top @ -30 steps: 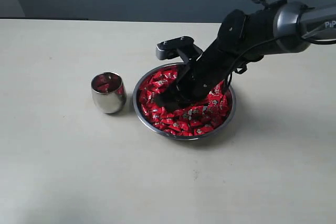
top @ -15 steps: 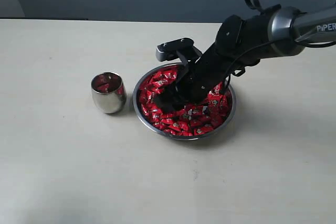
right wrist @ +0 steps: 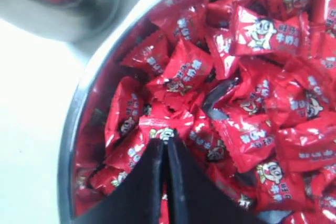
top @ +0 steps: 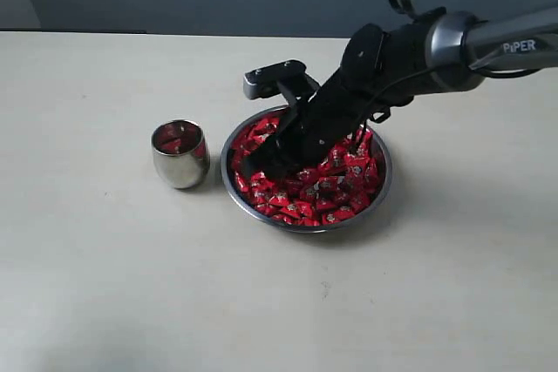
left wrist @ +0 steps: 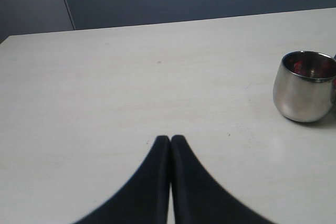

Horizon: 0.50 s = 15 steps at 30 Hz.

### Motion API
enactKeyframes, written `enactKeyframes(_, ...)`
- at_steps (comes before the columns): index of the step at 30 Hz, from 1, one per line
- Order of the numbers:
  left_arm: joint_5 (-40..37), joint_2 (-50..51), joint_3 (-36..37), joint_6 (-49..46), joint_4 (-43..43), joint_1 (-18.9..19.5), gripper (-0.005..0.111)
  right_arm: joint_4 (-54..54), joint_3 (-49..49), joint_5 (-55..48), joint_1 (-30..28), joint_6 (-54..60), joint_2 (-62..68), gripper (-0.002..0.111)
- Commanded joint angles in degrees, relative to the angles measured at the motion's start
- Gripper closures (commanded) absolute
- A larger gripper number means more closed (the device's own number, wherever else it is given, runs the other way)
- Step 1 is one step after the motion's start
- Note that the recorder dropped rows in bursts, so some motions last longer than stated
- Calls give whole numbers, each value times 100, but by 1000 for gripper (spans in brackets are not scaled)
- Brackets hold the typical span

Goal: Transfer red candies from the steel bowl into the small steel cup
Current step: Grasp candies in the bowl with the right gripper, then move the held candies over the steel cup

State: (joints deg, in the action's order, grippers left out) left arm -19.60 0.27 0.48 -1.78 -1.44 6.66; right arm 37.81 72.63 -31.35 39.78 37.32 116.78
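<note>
R claw (right wrist: 166,142) snapped shut — slid twd cup (top: 180,156).

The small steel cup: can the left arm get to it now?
Probably yes: only bare table lies between the left gripper and the small steel cup, and the right gripper is down in the steel bowl.

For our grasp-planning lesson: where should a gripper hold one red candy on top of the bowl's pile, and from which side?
Pinch the plump middle of a top-lying red candy, coming from above. The candies lie heaped in the steel bowl, so their sides are blocked and only upper faces are free; the crimped ends would likely slip.
</note>
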Motion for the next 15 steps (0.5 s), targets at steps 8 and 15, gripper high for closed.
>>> enactKeyframes(8,31,-27,-48,10,-11,-46,106,38,29,-280,33,-6,-719,106)
enactKeyframes(15,31,-27,-48,10,-11,-46,106,311,204,-233,33,30,-902,106)
